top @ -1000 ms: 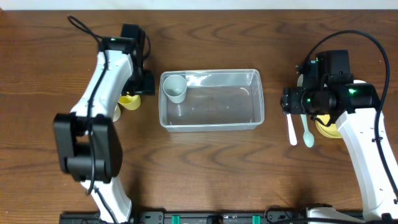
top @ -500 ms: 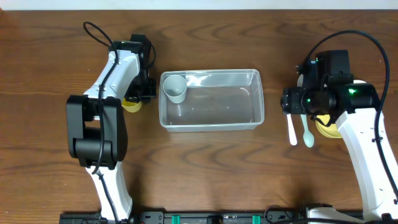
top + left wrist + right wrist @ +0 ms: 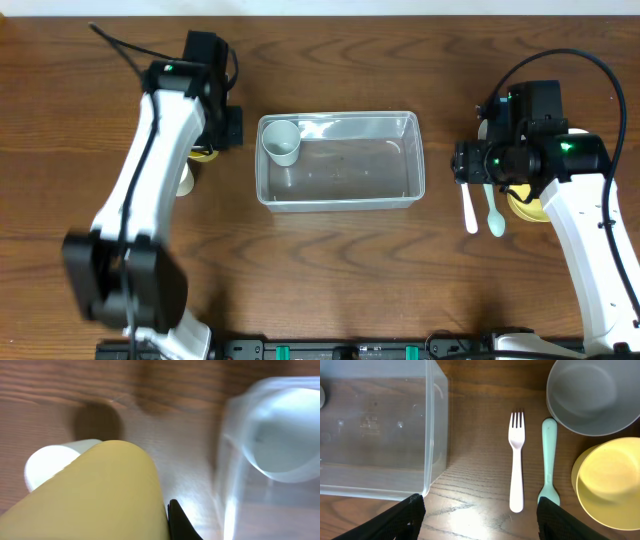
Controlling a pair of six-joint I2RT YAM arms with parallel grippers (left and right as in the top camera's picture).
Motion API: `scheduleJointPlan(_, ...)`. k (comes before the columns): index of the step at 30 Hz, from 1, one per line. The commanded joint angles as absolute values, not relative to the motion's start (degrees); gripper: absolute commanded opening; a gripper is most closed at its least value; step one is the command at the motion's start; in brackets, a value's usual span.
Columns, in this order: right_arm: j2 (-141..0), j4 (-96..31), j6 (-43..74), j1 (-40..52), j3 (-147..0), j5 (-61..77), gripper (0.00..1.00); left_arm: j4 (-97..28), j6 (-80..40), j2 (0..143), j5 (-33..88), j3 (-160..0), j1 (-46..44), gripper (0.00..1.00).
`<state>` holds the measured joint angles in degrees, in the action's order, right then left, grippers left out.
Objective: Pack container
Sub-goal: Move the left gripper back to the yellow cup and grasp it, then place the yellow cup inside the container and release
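The clear container (image 3: 400,160) lies at mid-table with a white cup (image 3: 282,142) in its left end. My left gripper (image 3: 222,132) hangs just left of the container (image 3: 235,485), shut on a yellow cup (image 3: 100,495). That cup fills the lower left of the left wrist view against one black finger (image 3: 182,522); the other finger is hidden. My right gripper (image 3: 480,520) stands open above a white fork (image 3: 516,460), to the right of the container. Nothing is between its fingers.
A second white cup (image 3: 187,180) stands on the table left of the yellow cup (image 3: 203,152). Right of the fork lie a mint spoon (image 3: 548,460), a grey bowl (image 3: 592,395) and a yellow bowl (image 3: 610,482).
My left gripper has gone from open to shut on the yellow cup, and the left arm has swung its elbow outward. The right arm has not moved.
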<state>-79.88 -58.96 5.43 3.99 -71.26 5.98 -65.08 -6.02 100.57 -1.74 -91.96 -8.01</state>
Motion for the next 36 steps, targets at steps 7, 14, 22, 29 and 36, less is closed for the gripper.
scheduleJointPlan(7, -79.90, -58.87, 5.08, 4.47, -72.18, 5.80, 0.73, -68.10, -8.05, 87.94, 6.68, -93.56, -21.63, 0.06)
scheduleJointPlan(14, -79.90, -59.05, 5.08, 4.47, -72.18, 5.80, 0.73, -64.47, -8.05, 93.21, 6.66, -89.27, -28.12, 0.06)
scheduleJointPlan(22, -79.90, -59.44, 5.08, 4.47, -72.18, 5.80, 0.73, -59.16, -8.01, 102.45, 6.63, -83.11, -27.94, 0.06)
scheduleJointPlan(29, -79.90, -59.88, 5.06, 4.47, -72.18, 5.80, 0.73, -55.94, -7.60, 108.77, 3.86, -81.87, -27.51, 0.07)
scheduleJointPlan(36, -79.90, -60.20, 5.04, 4.47, -72.18, 5.76, 0.73, -56.03, -7.60, 111.66, 2.72, -81.87, -26.50, 0.28)
